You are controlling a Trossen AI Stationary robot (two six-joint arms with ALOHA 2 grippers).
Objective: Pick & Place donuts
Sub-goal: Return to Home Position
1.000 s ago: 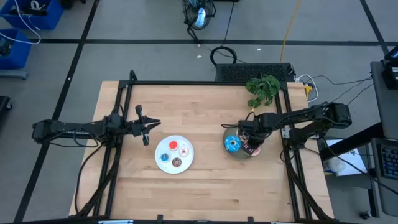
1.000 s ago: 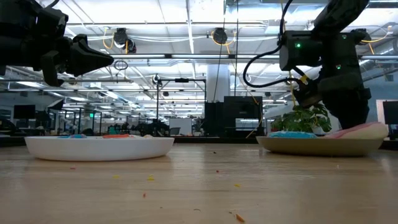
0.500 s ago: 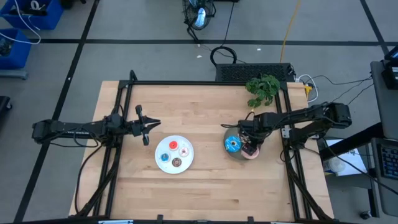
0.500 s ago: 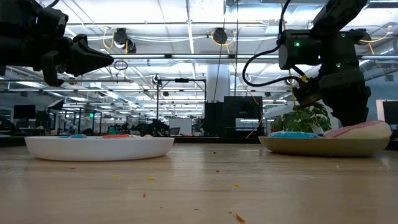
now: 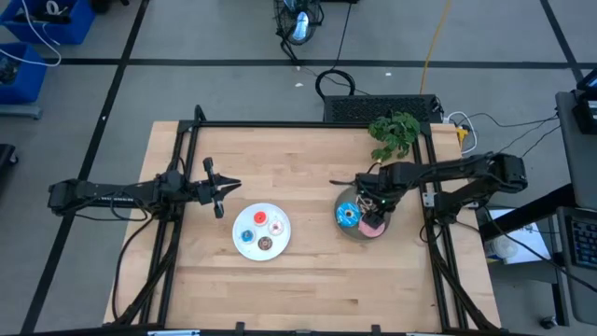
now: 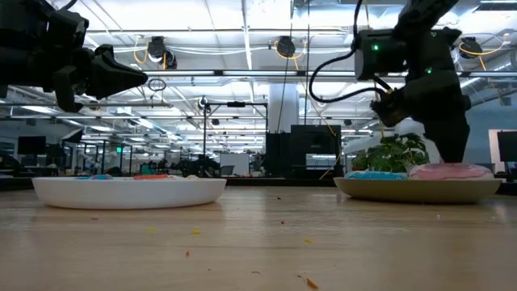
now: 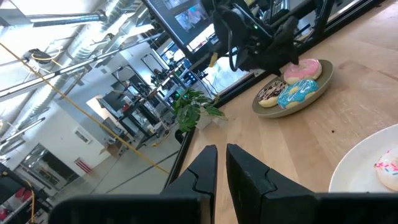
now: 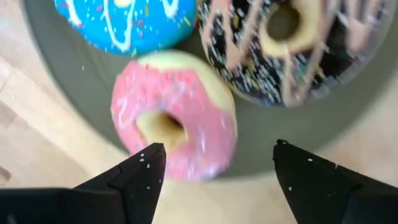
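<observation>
Donuts [image 7: 297, 94] fill your grey plate [image 8: 273, 124]: pink, blue, chocolate-sprinkled. Your right gripper [image 8: 217, 146] hangs above, spread wide, empty; left gripper [image 7: 221, 149] waits closed.

A robotics lab in an open industrial hall: around the wooden table [image 5: 298, 168] lie a tape-marked grey floor [image 5: 233, 93], blue bins [image 5: 23, 75] and loose cables [image 5: 334, 84], with ceiling strip lights [image 6: 242, 36] beyond it.

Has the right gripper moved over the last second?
Yes. In the low view the right gripper, open, has risen a little above the pink donut. The left gripper waits near the white plate.
</observation>
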